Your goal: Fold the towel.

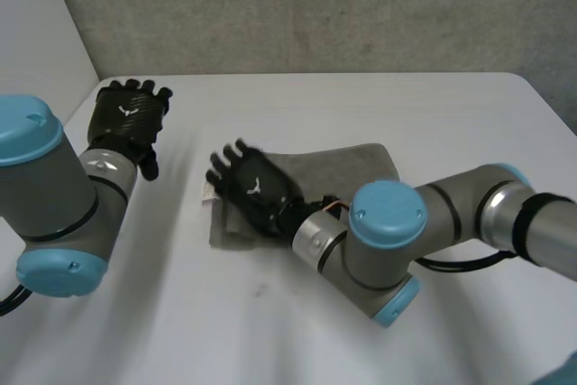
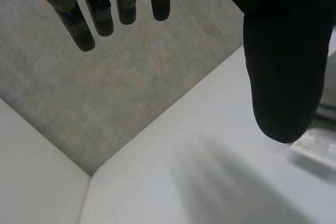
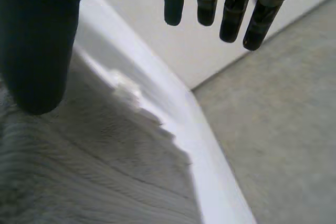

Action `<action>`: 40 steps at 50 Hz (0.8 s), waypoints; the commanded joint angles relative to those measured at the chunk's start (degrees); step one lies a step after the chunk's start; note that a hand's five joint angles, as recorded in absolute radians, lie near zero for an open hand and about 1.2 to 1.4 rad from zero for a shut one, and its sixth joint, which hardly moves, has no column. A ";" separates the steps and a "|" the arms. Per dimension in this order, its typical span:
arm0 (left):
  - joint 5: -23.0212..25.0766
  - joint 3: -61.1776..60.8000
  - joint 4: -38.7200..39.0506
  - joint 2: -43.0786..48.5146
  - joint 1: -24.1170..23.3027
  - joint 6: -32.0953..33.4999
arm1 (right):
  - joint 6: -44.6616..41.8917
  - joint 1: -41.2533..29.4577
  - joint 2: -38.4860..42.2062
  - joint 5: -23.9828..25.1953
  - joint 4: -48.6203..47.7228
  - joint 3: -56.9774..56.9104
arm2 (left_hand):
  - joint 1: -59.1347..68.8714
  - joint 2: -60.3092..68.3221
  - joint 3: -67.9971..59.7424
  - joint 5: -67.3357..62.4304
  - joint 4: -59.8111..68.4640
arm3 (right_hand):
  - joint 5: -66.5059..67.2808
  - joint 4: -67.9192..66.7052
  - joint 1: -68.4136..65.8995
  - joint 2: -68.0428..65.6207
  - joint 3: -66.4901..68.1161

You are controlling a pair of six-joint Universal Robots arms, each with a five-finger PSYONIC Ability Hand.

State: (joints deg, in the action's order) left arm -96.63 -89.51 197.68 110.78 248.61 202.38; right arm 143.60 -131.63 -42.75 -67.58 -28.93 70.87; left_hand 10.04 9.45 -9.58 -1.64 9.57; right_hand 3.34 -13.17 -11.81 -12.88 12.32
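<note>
On the near right of the white table [image 1: 379,105], the right arm reaches in across the front edge, bent at its blue-capped elbow. Its black right hand [image 1: 255,188] is over the left end of the grey ribbed cloth towel [image 1: 352,169], fingers straight and slightly spread, holding nothing. The palm is raised above the cloth, not pressing it.

The towel lies at mid-table, already doubled into a thick oblong. Its long axis runs side to side, tilting away toward the right. A small white label [image 1: 206,192] shows at its left edge, just beside the right hand's fingers.

Farther back and to the left, the black left hand [image 1: 131,114] hovers over bare table, well apart from the towel, fingers straight and empty.

Judgement: the right hand is the nearer. Any further fold would work along the long axis, from the left end under that hand.
</note>
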 commanded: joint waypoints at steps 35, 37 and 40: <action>-0.49 4.00 -4.59 13.85 -11.75 -11.83 | 20.49 21.15 -14.99 -16.44 9.15 14.82 | -0.04 0.55 -0.42 1.64 0.43 | 66.66 -66.83 -68.19 -67.12 67.68; -0.58 1.55 -4.94 10.36 -11.31 -12.10 | 19.09 18.01 -14.82 -16.44 9.59 11.24 | -0.04 0.55 -0.42 1.64 0.43 | 66.66 -66.83 -68.19 -67.12 67.68; -0.67 0.48 -4.94 8.49 -10.96 -12.10 | 18.91 14.47 -14.47 -16.36 9.51 9.37 | -0.04 0.55 -0.42 1.64 0.43 | 66.66 -66.83 -68.19 -67.12 67.68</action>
State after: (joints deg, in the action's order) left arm -97.11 -85.44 193.49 124.36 236.97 190.56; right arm 165.24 -110.93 -57.49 -83.91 -19.70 86.35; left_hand 10.04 9.41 -9.58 -1.64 9.57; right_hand 55.37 -68.16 -52.28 -67.14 67.65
